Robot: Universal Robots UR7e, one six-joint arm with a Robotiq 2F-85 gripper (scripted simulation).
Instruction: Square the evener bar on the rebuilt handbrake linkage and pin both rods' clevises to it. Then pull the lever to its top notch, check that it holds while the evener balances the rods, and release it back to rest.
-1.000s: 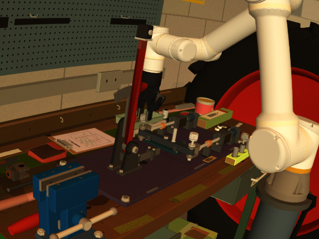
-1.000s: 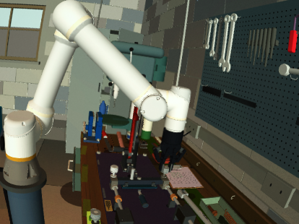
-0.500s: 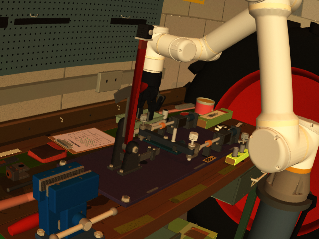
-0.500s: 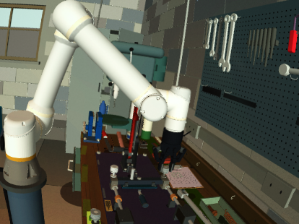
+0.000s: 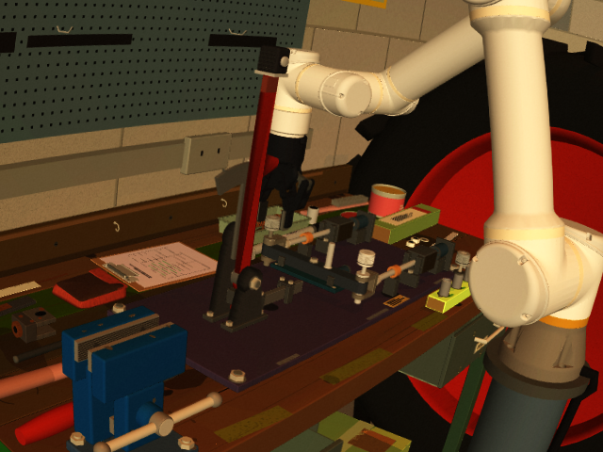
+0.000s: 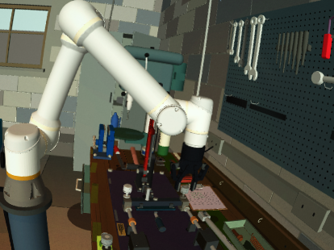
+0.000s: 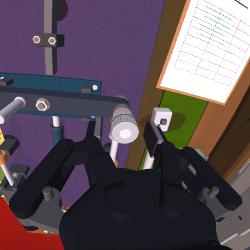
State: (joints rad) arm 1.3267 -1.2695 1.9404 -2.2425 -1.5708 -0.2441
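Note:
On the purple base plate the dark evener bar [image 5: 311, 265] lies across the two rods, and a knurled pin stands at each of its ends: one at the far end [image 5: 272, 223] [image 7: 124, 130] and one at the near end [image 5: 365, 259]. The red handbrake lever [image 5: 258, 170] stands nearly upright in its black bracket [image 5: 238, 297]. My gripper [image 5: 291, 214] [image 7: 126, 137] hangs just above the far pin, open and holding nothing. Orange collars mark both rods [image 5: 307, 238].
The red lever rises close beside my wrist. A clipboard [image 5: 156, 265] lies left of the plate and a blue vise [image 5: 119, 360] stands at the front corner. A red can [image 5: 387, 198], a green box and a yellow pin block [image 5: 448, 297] sit to the right.

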